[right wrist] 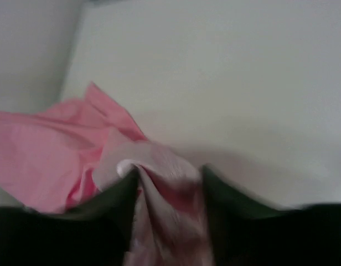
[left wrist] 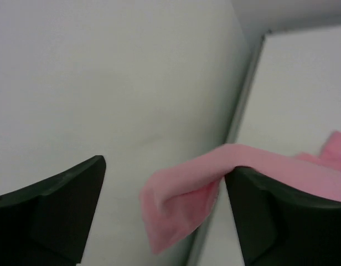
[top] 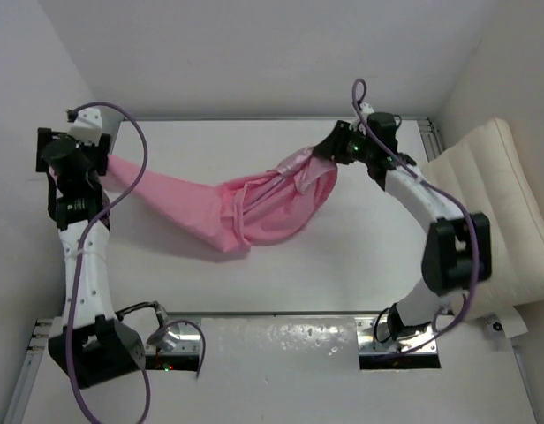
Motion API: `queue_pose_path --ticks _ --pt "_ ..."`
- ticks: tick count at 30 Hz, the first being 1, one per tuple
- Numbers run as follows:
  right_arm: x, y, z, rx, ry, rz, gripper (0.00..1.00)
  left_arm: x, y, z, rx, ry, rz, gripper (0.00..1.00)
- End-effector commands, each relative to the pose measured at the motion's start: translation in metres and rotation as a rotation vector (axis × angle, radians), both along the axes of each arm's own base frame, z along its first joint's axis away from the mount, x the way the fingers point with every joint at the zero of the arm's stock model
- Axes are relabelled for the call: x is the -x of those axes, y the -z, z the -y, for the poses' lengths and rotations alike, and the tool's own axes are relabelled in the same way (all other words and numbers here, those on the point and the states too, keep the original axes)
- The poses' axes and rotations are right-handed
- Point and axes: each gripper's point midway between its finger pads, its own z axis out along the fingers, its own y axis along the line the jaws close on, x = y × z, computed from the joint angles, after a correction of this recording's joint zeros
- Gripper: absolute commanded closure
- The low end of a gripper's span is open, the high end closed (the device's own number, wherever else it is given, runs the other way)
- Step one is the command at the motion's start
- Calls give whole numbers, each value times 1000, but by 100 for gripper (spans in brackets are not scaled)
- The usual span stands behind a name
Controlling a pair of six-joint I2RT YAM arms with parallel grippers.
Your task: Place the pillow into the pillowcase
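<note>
The pink satin pillowcase hangs stretched between my two grippers above the table, its bulk sagging in the middle. My left gripper is at the far left corner. In the left wrist view its jaws stand wide apart, and a corner of the pillowcase is draped over the right finger. My right gripper is at the back right. In the right wrist view it is partly open around a bunched fold of the pillowcase. The cream quilted pillow leans beyond the table's right edge, apart from both grippers.
White walls enclose the table on the left, back and right. The left gripper is close to the left wall. The right arm arcs between the pillow and the pillowcase.
</note>
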Motion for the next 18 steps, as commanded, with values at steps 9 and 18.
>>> queue_pose_path --ticks 9,18 --pt "-66 -21 81 403 292 7 1 -40 37 121 188 502 -109 0" --pt "15 -65 240 815 681 -22 34 -19 143 312 290 1066 -457 58"
